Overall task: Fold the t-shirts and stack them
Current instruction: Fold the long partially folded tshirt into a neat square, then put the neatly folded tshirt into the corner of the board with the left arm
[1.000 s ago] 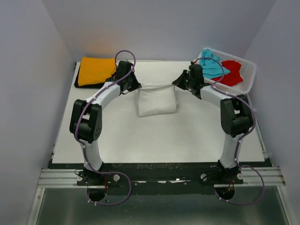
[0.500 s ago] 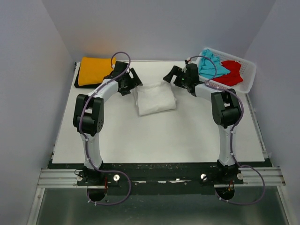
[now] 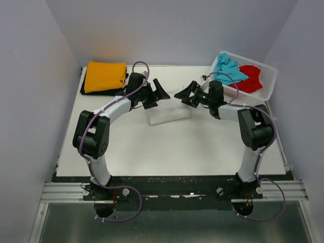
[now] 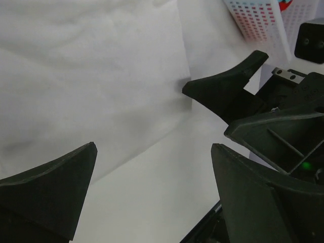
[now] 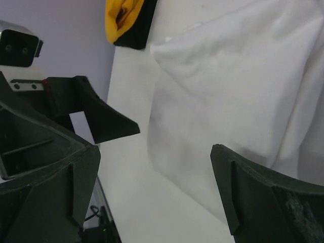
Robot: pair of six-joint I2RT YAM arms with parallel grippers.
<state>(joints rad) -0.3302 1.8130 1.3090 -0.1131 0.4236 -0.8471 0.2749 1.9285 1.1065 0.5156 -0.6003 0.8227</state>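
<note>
One t-shirt (white) beneath left claw.

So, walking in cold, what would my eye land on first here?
The left gripper and right gripper gape open, facing each other over a folded white t-shirt mid-table. Then the colours: an orange-yellow t-shirt at the far left corner, and a turquoise t-shirt and red t-shirt in the white basket far right.

The white t-shirt, orange-yellow t-shirt, black t-shirt, turquoise t-shirt and red t-shirt are all plain, the table is white, the basket is white lattice, and the walls are pale lilac.
</note>
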